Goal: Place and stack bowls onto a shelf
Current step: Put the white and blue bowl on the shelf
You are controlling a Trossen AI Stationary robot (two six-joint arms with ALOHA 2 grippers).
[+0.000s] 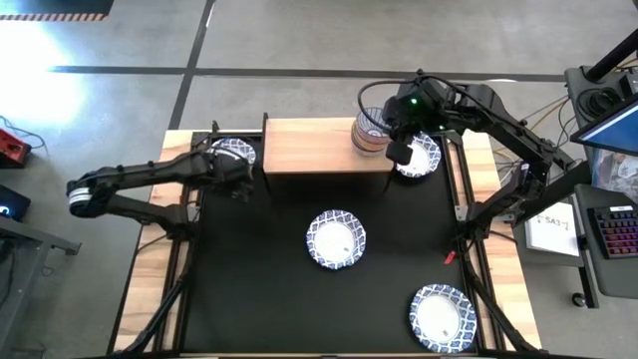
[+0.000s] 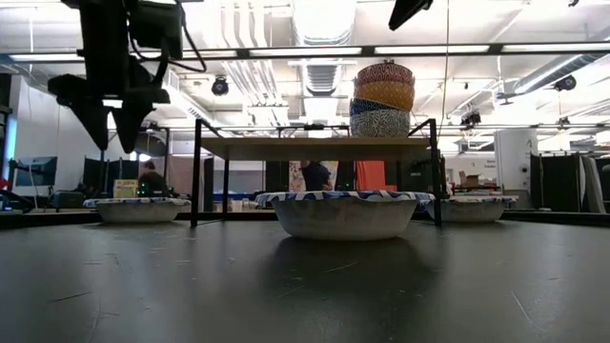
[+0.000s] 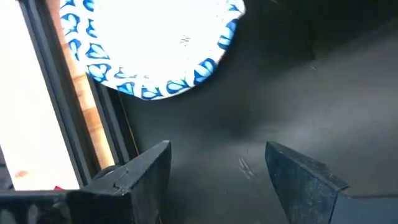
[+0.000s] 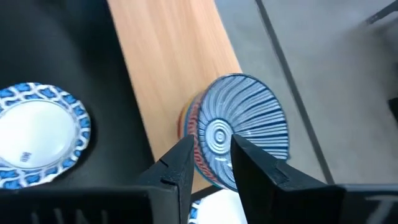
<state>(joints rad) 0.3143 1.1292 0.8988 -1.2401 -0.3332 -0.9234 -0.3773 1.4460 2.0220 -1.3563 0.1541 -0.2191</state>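
The shelf (image 1: pixel 319 146) stands at the table's far side. A stack of small bowls (image 1: pixel 369 134) stands on the shelf's right end. In the low view the stack's top bowl (image 2: pixel 384 73) is red, with golden yellow, blue and grey patterned bowls under it. My right gripper (image 4: pixel 211 162) hovers above the stack's near right side, its fingers a little apart and empty; the top bowl's striped inside (image 4: pixel 242 127) shows past them. My left gripper (image 3: pixel 217 168) is open and empty above the table, beside a white bowl (image 3: pixel 149 43) at the far left. It also shows in the high view (image 1: pixel 242 184).
Three more white blue-rimmed bowls rest on the table: one right of the shelf under my right arm (image 1: pixel 421 158), one in the middle (image 1: pixel 336 239), one at the near right (image 1: pixel 442 316). The shelf's left part (image 1: pixel 299 146) is bare wood.
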